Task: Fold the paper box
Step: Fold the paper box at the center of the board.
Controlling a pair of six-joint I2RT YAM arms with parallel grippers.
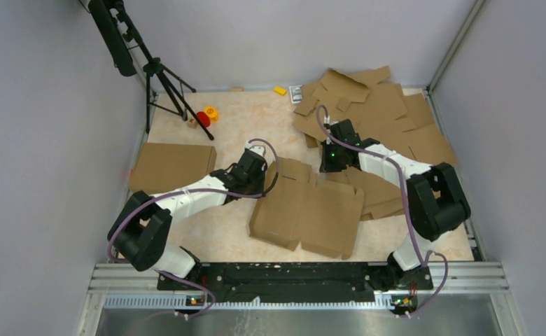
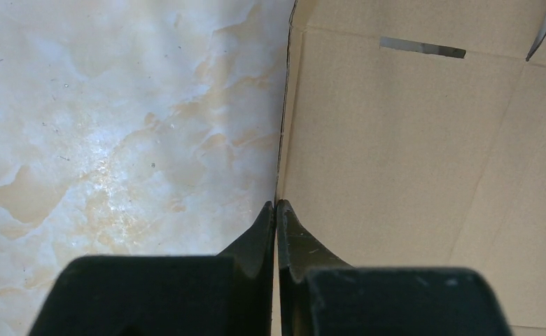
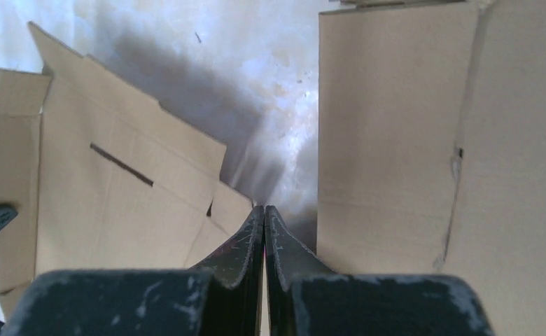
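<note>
The paper box is a brown cardboard blank lying mostly flat at the table's middle. My left gripper is at its left edge. In the left wrist view the jaws are shut on a thin upright edge of the box, and the slotted panel lies to the right of them. My right gripper is by the middle of the box's far edge. In the right wrist view it is shut with nothing in it, over bare table beside the slotted blank.
A pile of spare cardboard blanks fills the back right and reaches next to my right gripper. A closed brown box lies at the left. A black tripod, red and yellow small pieces and a yellow block stand at the back.
</note>
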